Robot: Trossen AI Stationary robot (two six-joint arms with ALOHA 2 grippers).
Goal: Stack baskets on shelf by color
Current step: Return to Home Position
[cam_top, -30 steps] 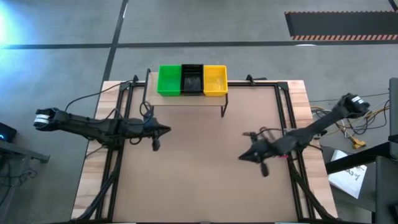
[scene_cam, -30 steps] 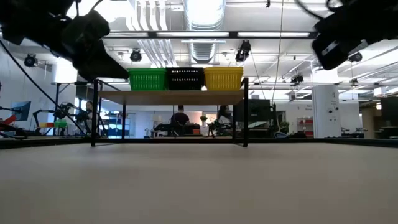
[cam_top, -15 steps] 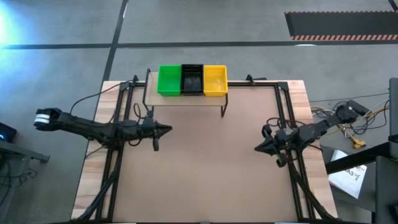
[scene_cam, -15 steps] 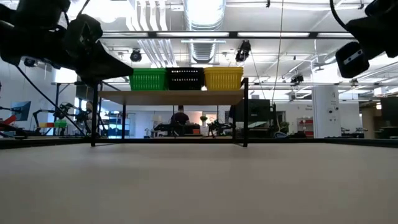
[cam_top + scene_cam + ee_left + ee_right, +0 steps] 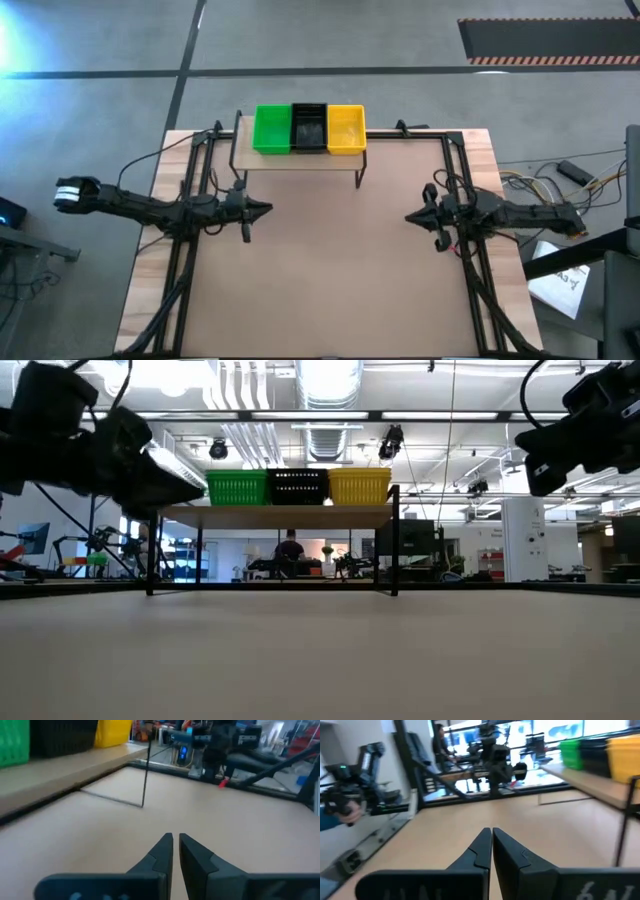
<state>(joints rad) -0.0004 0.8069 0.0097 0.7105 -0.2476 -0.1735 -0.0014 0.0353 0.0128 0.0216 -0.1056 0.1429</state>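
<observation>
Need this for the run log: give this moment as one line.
shelf: green basket, black basket, yellow basket side by side | left gripper: shut, empty, left side | right gripper: shut, empty, right side

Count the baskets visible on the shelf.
3, side by side on the shelf: green basket at the left arm's end, black basket in the middle, yellow basket at the right arm's end. More may be nested beneath each, hidden.

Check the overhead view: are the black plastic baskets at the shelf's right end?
No, the black perforated plastic baskets sit midway along the light-wood shelf, between green baskets and yellow baskets.
</observation>
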